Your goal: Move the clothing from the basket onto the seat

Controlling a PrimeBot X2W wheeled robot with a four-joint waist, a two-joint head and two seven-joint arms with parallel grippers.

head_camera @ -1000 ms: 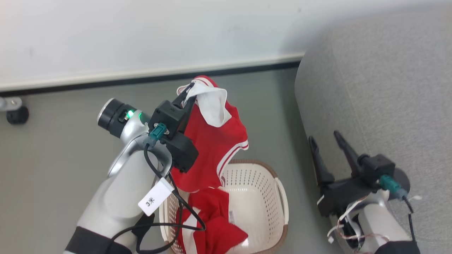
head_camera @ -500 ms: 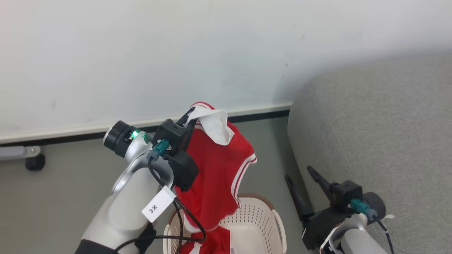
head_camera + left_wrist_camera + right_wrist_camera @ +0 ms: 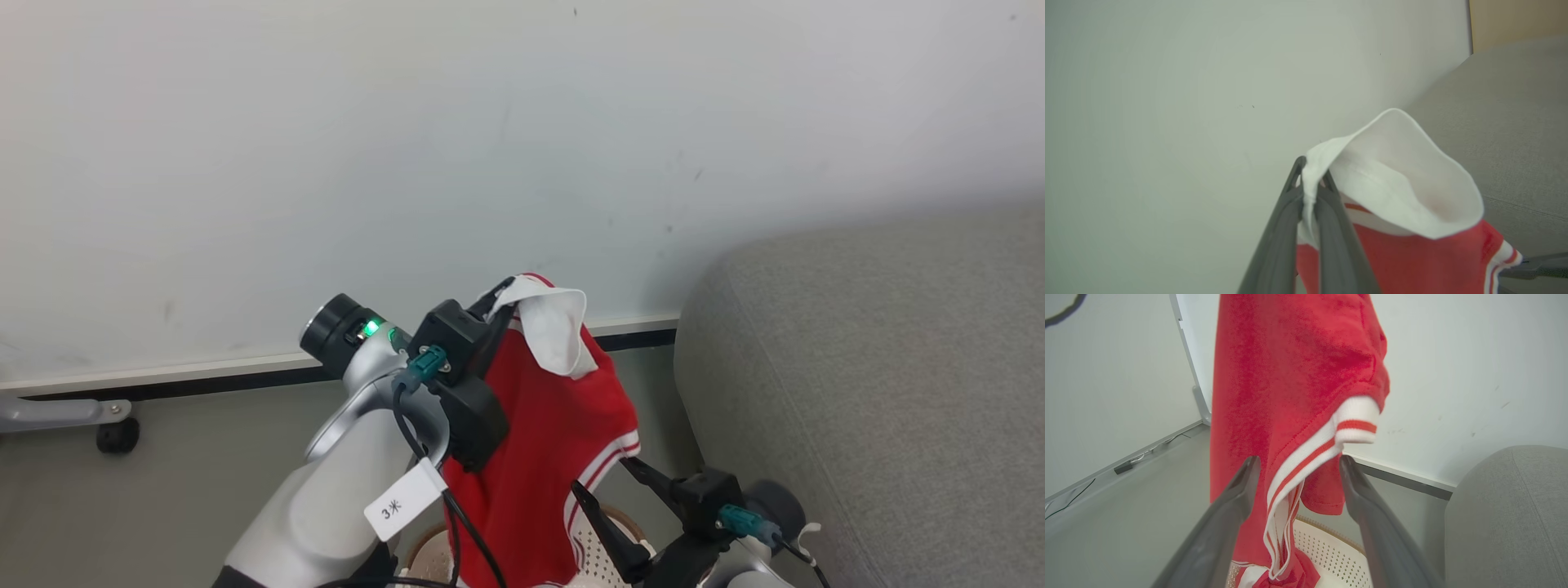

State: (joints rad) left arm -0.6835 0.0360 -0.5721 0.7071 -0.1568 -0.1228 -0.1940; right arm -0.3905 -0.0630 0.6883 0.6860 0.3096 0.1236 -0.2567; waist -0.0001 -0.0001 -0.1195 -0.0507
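My left gripper (image 3: pixel 498 299) (image 3: pixel 1311 168) is shut on the white edge of a red piece of clothing (image 3: pixel 543 457) (image 3: pixel 1404 183) (image 3: pixel 1290 375). That garment hangs down from it above the basket (image 3: pixel 608 555) (image 3: pixel 1331 551). A second red garment (image 3: pixel 1286 575) lies in the basket below. My right gripper (image 3: pixel 600 475) (image 3: pixel 1299 460) is open, close to the hanging garment's white-striped hem, with nothing gripped. The grey seat (image 3: pixel 882 367) (image 3: pixel 1515 122) (image 3: pixel 1506 506) is to the right of both grippers.
A white wall (image 3: pixel 408 163) with a dark baseboard stands behind the basket. At the far left, a caster wheel (image 3: pixel 118 434) on a grey leg rests on the grey floor (image 3: pixel 163 490). The seat's rounded side is close beside the basket.
The head camera has tilted up. My left gripper has lifted the garment higher, so it hangs clear above the basket. The open right gripper has come closer to its striped hem.
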